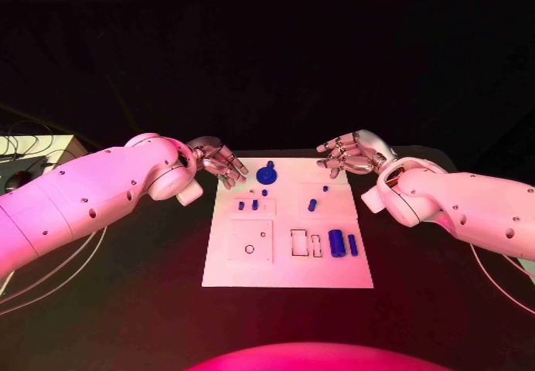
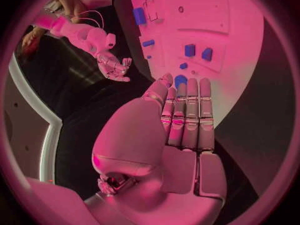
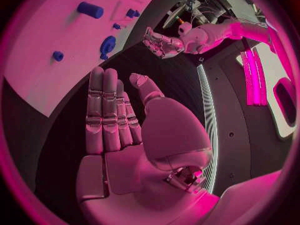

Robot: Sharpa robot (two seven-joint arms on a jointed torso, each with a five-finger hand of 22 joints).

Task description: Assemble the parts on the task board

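Observation:
The white task board point(image 1: 287, 267) lies in the middle of the black table. Blue parts stand or lie on it: a round gear-like part point(image 1: 267, 173) at the far edge, two small pegs point(image 1: 247, 205) on the left, a small piece point(image 1: 312, 205) on the right, and two cylinders point(image 1: 342, 243) near the right edge. My left hand point(image 1: 219, 162) hovers open off the board's far left corner, holding nothing. My right hand point(image 1: 349, 154) hovers open off the far right corner, also holding nothing. The left wrist view shows my left hand point(image 2: 181, 120) with fingers straight, the board point(image 2: 237, 45) beyond it.
Cables point(image 1: 45, 278) trail over the table's left side beside a pale box point(image 1: 33, 151). Rectangular recesses point(image 1: 301, 242) and a square plate with a small hole point(image 1: 250, 241) mark the board's near half. Dark table surrounds the board.

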